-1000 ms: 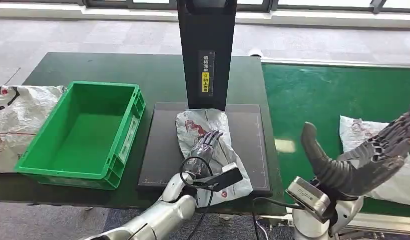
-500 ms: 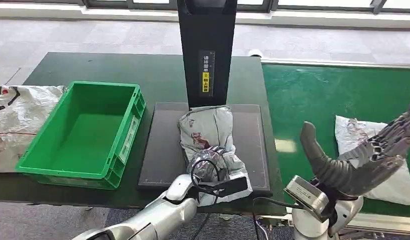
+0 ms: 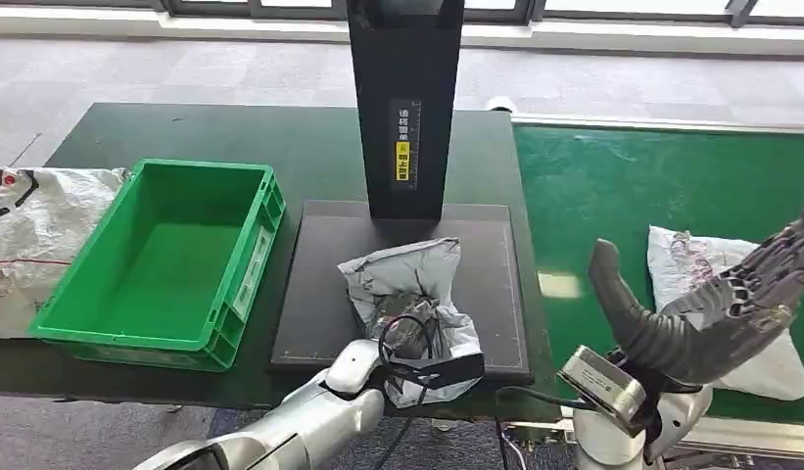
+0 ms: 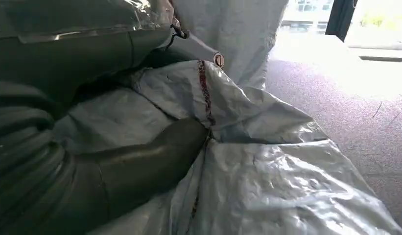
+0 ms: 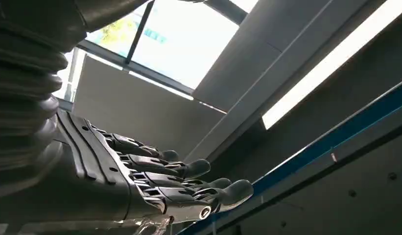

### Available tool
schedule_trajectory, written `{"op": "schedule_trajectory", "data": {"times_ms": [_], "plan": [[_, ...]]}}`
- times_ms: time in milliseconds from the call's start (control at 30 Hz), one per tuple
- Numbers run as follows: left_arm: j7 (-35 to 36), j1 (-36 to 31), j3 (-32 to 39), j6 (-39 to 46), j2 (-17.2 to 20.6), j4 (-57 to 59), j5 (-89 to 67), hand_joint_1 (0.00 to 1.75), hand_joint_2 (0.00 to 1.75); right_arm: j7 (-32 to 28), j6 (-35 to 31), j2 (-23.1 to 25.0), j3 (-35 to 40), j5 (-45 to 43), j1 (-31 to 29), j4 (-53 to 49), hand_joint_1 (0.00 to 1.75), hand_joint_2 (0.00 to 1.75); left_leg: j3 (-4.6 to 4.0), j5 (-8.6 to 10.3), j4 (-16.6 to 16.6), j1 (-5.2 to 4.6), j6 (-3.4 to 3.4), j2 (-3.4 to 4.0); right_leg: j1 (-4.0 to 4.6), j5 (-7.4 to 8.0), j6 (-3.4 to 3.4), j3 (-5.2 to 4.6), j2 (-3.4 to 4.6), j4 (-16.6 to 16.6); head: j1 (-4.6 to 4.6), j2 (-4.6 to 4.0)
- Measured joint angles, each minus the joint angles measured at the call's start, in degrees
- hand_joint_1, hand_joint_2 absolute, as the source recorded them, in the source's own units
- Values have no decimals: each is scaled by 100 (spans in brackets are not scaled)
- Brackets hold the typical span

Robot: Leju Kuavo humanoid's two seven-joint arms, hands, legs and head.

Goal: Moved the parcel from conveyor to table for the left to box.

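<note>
A crumpled grey plastic parcel [image 3: 405, 282] lies on the black plate [image 3: 324, 294] in front of the black column. My left hand [image 3: 409, 331] grips its near end, with the film bunched up around the fingers. Close up, the thumb [image 4: 140, 164] presses into the grey parcel [image 4: 272, 191]. The empty green box [image 3: 163, 257] stands to the left of the plate. My right hand [image 3: 716, 305] is raised above the conveyor's near edge, open and holding nothing; its fingers [image 5: 189, 183] are stretched out and close together.
A second pale parcel [image 3: 686, 257] lies on the green conveyor [image 3: 613, 186] behind my right hand. The black column [image 3: 405, 98] rises at the plate's far edge. A white printed sack [image 3: 25, 225] lies left of the box on the dark table [image 3: 182, 127].
My left hand has closed on the parcel and moved down, crumpling it from flat into a bunch. The conveyor parcel has drifted slightly left. My right hand has not moved.
</note>
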Motion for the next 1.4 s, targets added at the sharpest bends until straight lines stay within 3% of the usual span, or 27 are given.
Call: {"op": "schedule_trajectory", "data": {"times_ms": [100,233,367,500,633,867,1067,1400], "plan": [[50,-6,-4,52,0,33,-39,175,175,0,0,0,0,0,1,0,0,175,1,0,0,0,0,0,0,0,0,1,0,0,0,0],[569,-28,-87,798,0,118,-516,175,175,0,0,0,0,9,3,0,0,175,1,1,0,0,0,1,0,1,0,-1,1,0,0,0],[1445,2,58,1149,220,-396,-2402,175,175,0,0,-11,-7,7,45,0,0,175,0,5,0,0,2,0,0,1,0,-2,0,1,0,0],[1178,187,1195,1158,422,-1660,-4152,175,175,18,0,-17,-24,-15,91,-22,0,175,-4,7,0,0,1,5,0,2,-1,-6,7,3,0,0],[1187,262,2093,1165,687,-2938,-4295,175,175,96,0,-17,-57,11,118,-76,0,175,-2,4,0,0,1,26,0,3,-1,-13,34,3,0,0],[1265,505,2913,1170,1038,-4272,-4321,175,175,96,0,-20,-87,37,157,-111,0,175,-3,6,-3,3,0,24,2,2,-2,-11,29,4,0,0],[1108,745,3655,1172,1150,-4881,-4299,175,175,76,0,-20,-94,70,201,-125,0,175,-5,5,-2,2,0,24,1,2,-1,-11,29,3,0,0],[372,842,5701,1169,1228,-4870,-3888,175,175,61,0,-20,-94,105,252,-127,0,175,-2,8,-3,5,-3,27,5,2,-3,-14,31,3,0,0]]}}
